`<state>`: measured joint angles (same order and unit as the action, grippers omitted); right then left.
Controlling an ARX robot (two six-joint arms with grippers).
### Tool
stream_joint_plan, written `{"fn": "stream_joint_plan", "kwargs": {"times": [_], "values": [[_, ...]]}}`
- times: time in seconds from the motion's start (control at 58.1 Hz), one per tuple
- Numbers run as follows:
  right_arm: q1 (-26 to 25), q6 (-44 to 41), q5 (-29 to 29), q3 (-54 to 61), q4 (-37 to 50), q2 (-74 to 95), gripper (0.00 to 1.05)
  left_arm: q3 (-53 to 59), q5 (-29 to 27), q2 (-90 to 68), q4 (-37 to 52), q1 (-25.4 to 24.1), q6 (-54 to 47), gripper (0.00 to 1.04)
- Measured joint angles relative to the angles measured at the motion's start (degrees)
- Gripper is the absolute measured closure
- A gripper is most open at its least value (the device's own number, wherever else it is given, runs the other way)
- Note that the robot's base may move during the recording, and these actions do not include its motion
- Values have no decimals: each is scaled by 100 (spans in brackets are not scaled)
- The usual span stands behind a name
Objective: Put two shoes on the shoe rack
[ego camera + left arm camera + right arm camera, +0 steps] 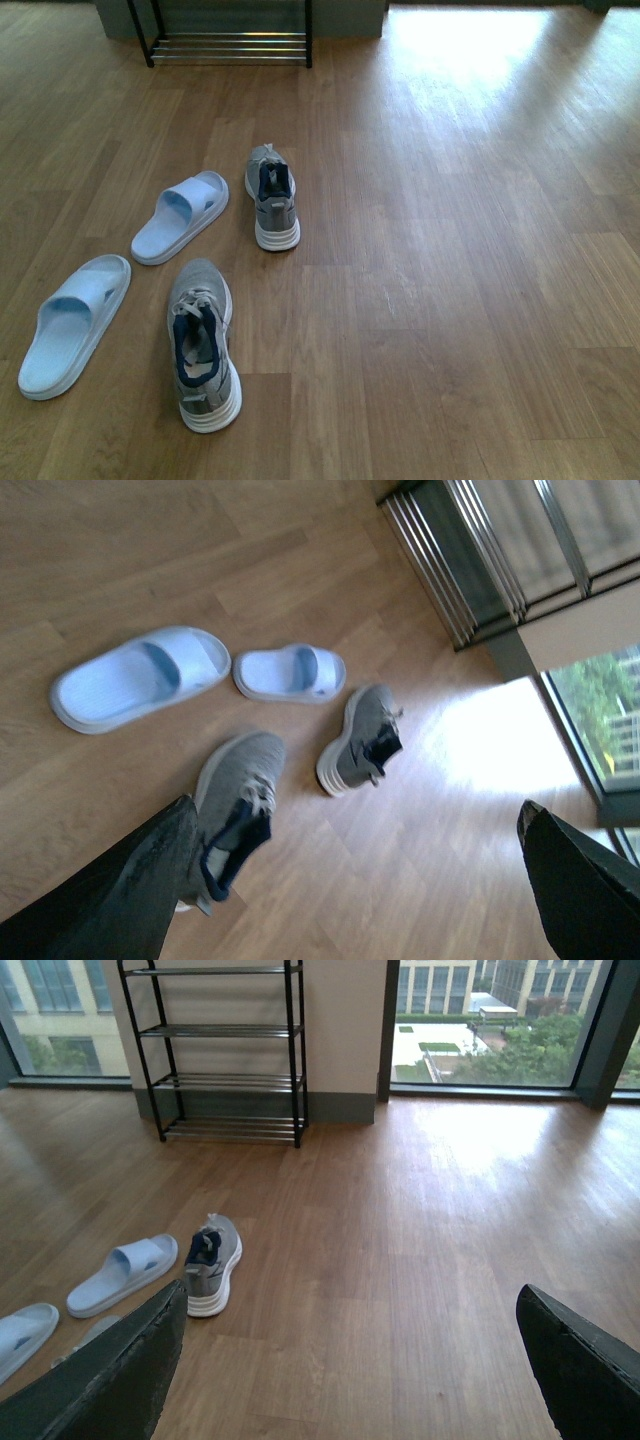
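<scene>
Pick-up stage, judging by the layout: nothing lifted, nothing on the shoe rack (230,45) yet. Both grey shoes flat on the wooden floor (450,300). Closest in, the near sneaker (205,345), heel toward the robot, just beside the near slide (72,325). Further on, the far sneaker (272,197), next to the far slide (182,215) and well short of the rack by the far wall.

Wide spread on the left gripper (355,810), gripping nothing, still short of the near sneaker. One dark finger (110,900) overlapping its heel in the left wrist view, though not touching. Same on the right gripper (350,1295) — fully spread, empty, high over bare floor.

Next, probably: lower the left arm, straddle the near sneaker across its width, close on the upper, then carry it to a chrome tier — leaving both slides alone.
</scene>
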<state>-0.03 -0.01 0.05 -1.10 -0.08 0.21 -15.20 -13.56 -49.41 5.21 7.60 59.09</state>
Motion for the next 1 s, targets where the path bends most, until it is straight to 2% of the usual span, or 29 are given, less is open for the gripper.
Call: {"fn": "stream_joint_plan", "kwargs": {"times": [0.155,0.413,0.791,0.998], "values": [[0,-2,0,0,0,0,9,-785,466,-2575,800,-116,-332,9],[0,-2,0,0,0,0,9,-2013,752,-5512,1010,-120,-1080,9],[0,-2,-2,0,0,0,9,-3773,931,-8303,564,-162,-1910,9],[0,-2,-2,0,0,0,9,-4444,866,-9095,398,-138,-2365,9]]}}
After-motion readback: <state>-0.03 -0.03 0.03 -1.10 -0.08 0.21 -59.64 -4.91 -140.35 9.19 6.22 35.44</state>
